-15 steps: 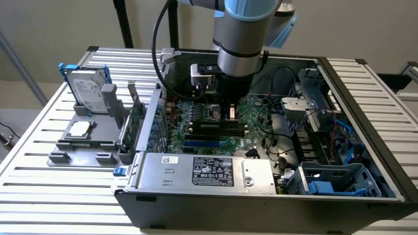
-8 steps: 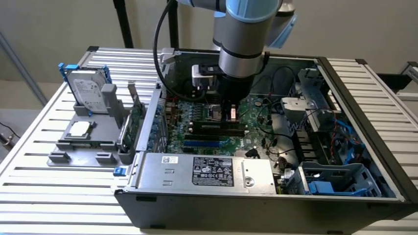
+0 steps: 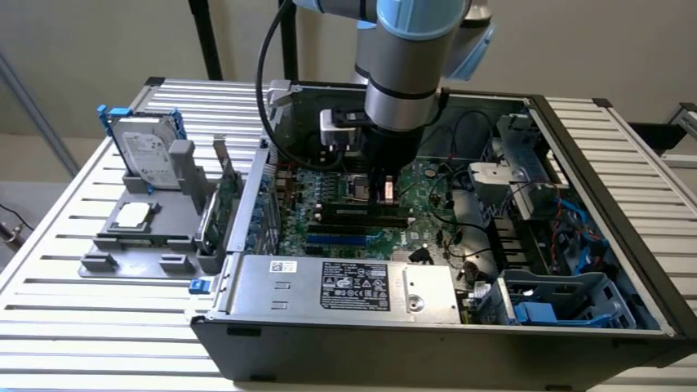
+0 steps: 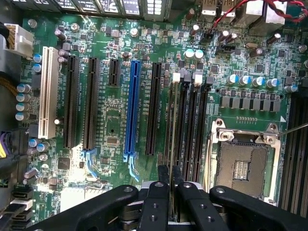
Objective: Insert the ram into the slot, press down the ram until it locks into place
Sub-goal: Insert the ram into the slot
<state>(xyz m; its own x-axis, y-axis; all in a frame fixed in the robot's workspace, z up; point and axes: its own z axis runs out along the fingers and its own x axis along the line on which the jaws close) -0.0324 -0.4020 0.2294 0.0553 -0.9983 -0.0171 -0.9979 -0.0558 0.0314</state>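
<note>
My gripper [image 3: 383,194] reaches down inside the open computer case over the motherboard [image 3: 436,237]. In the wrist view its two black fingers [image 4: 163,179] stand close together, shut on the ram [image 4: 172,125], a thin green strip seen edge-on. The ram runs along the first of the parallel black slots [image 4: 185,120], the one nearest the long black card slot, with white end clips [image 4: 176,77] at the far end. I cannot tell how deep it sits. In the exterior view the black slots [image 3: 360,216] lie just under the gripper.
The blue slot [image 4: 132,106] and a white card slot [image 4: 45,91] lie beside the memory slots; the silver processor socket [image 4: 243,163] is on the other side. A power supply [image 3: 338,286], cables and a blue drive cage [image 3: 556,302] crowd the case. A grey fixture [image 3: 142,237] outside holds a hard drive [image 3: 147,151].
</note>
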